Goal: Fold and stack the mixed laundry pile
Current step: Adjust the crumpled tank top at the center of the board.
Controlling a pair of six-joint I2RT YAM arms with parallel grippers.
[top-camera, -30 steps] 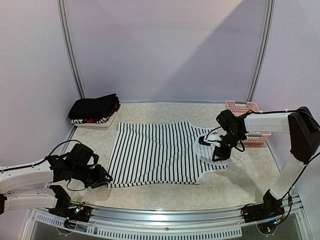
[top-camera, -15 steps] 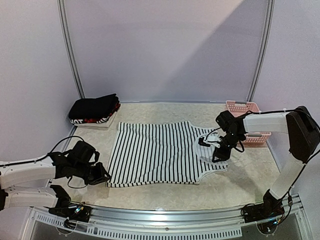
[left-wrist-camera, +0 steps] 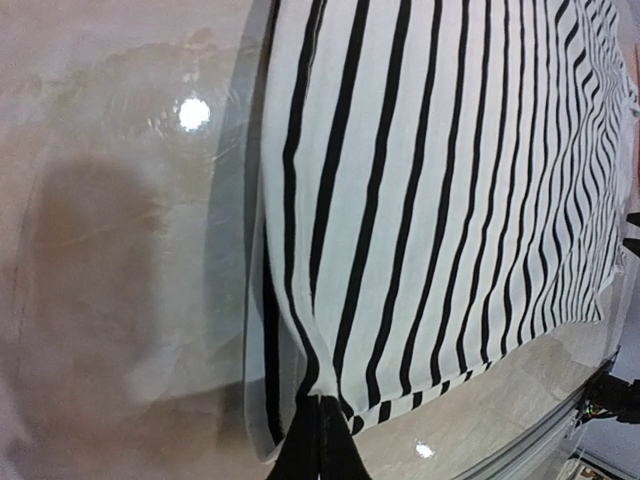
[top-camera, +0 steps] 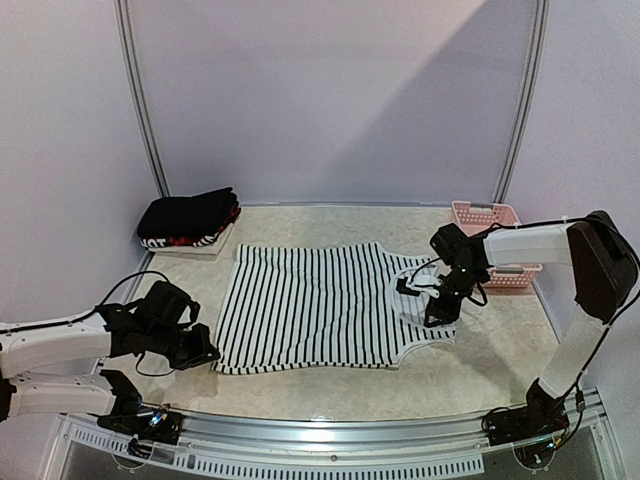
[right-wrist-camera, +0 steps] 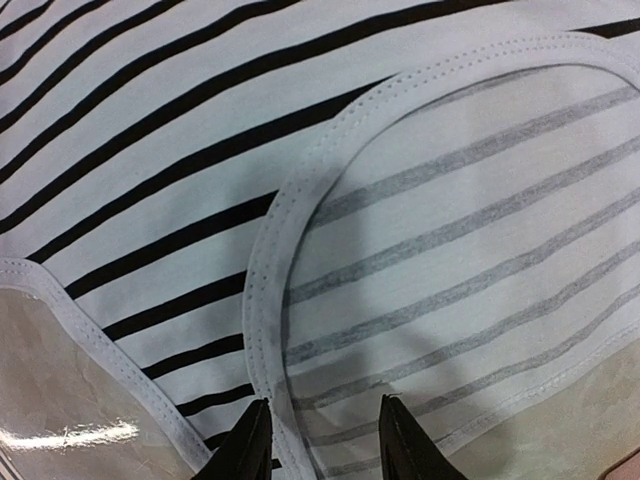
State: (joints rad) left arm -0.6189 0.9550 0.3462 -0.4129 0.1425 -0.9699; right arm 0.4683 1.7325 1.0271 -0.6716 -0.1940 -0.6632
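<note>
A robotics lab booth: plain pale walls [top-camera: 330, 100], curved metal poles [top-camera: 137, 100], and a marbled table [top-camera: 480, 370] with a left arm [top-camera: 50, 350] and right arm [top-camera: 530, 240] bolted along a rail [top-camera: 330, 432].

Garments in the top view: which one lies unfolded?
The striped tank top, spread flat in the middle; the dark folded stack sits at the far-left corner.

Pale lilac walls [top-camera: 330, 100], curved grey corner posts [top-camera: 140, 100], mottled beige tabletop [top-camera: 500, 350], diagonal shadow [top-camera: 460, 130].
</note>
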